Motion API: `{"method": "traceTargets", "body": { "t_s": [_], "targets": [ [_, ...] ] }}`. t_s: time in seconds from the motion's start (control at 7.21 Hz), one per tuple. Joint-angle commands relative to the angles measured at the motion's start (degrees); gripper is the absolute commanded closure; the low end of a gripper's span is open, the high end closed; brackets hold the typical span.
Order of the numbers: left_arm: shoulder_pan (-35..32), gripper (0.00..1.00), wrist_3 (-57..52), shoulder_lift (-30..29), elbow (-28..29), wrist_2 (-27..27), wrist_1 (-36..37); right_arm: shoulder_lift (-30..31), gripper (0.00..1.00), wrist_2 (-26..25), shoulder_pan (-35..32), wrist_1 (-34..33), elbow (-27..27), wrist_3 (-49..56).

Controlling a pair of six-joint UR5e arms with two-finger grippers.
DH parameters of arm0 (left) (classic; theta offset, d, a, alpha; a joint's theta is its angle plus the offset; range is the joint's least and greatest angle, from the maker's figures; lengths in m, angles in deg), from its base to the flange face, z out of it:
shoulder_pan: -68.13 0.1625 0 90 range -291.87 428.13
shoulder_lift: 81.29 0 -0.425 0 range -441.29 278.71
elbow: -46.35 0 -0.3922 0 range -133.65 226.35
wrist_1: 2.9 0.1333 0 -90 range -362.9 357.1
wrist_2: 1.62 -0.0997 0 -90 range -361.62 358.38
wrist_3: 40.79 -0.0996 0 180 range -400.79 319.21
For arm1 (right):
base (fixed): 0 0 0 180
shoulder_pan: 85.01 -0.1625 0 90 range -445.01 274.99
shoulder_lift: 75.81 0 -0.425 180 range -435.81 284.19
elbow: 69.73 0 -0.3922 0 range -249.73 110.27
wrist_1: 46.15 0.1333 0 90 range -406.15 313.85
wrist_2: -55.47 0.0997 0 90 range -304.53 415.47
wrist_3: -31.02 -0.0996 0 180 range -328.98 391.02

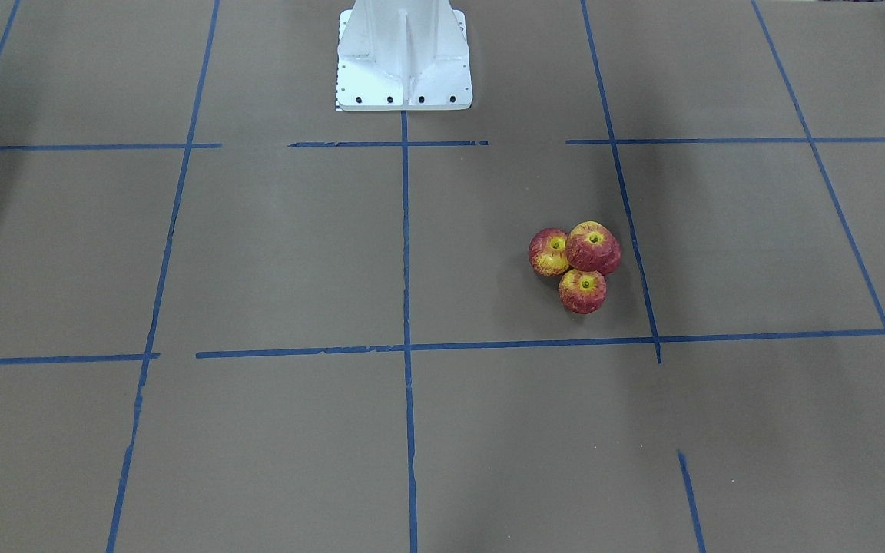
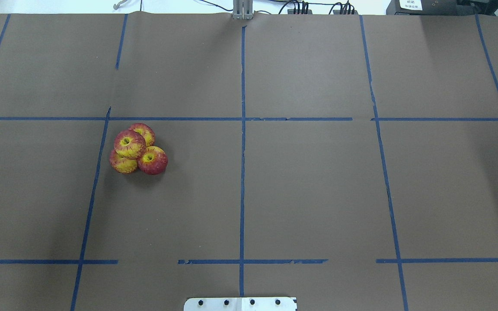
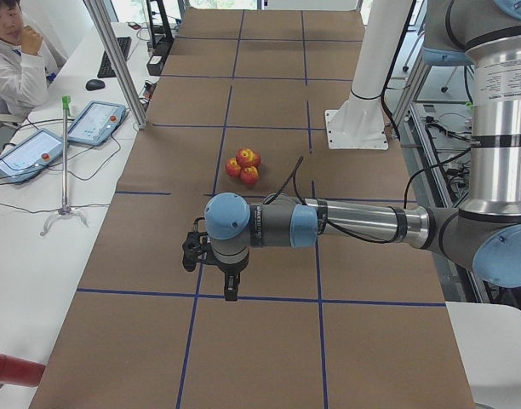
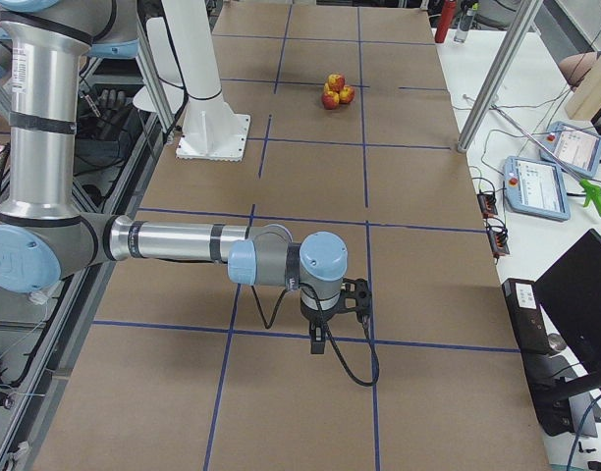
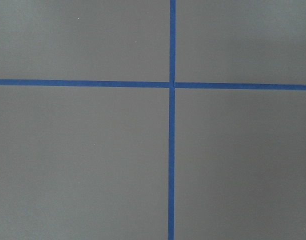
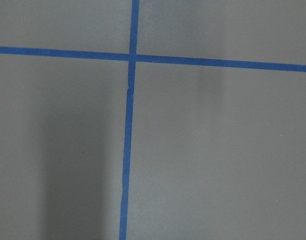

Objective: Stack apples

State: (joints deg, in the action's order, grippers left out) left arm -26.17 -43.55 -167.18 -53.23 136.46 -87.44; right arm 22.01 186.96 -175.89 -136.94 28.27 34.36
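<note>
L gripper (image 3: 231,288): seen in left side view only. Points straight down, hangs above the table (image 2: 318,194), no contact. Opening: fully open. No item seen at its tips.
L arm (image 3: 346,223): stretched level over the table, wrist bent down. Its wrist cam shows only brown paper and a tape (image 2: 242,172) crossing.
R gripper (image 4: 318,339): seen in right side view only. Points down, hangs above the table close to a tape line. Opening: fully open. No item seen at its tips.
R arm (image 4: 183,242): stretched level, wrist down. Its wrist cam shows paper and a tape crossing, w/ shadow at left.
Apples (image 2: 136,149): four, in one tight cluster on robot's left half of the table, middle row of the tape grid. Cluster sits just beside the tape line on its inner side, not on it. Well apart from both grippers.
Top apple (image 2: 129,144): sits on the other three, stem dimple up, slightly tilted. Lower three touch each other. In front view only three show; the fourth is hidden behind the top one.
Colour: red w/ yellow streaks, yellow-green at the dimples.
Base (image 1: 404,54): white, bolted at the table's robot-side edge, on the centre tape line, well apart from the apples.
Operator (image 3: 14,60): seated at the side bench, hand at face, clear of the table.
</note>
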Motion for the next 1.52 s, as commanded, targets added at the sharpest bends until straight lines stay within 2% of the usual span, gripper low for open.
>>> {"method": "traceTargets", "body": {
  "t_s": [0.0, 0.97, 1.39],
  "targets": [
    [0.0, 0.0, -0.05, -0.59, -0.7, -0.35, -0.01, 0.0, 0.0, 0.0, 0.0, 0.0, 0.0, 0.0],
    [0.08, 0.0, -0.23, -0.77, -0.79, -0.88, -0.09, 0.0, 0.0, 0.0, 0.0, 0.0, 0.0, 0.0],
    [0.09, 0.0, -0.32, -0.77, -2.19, -3.17, -0.09, 0.0, 0.0, 0.0, 0.0, 0.0, 0.0, 0.0]
  ]
}}
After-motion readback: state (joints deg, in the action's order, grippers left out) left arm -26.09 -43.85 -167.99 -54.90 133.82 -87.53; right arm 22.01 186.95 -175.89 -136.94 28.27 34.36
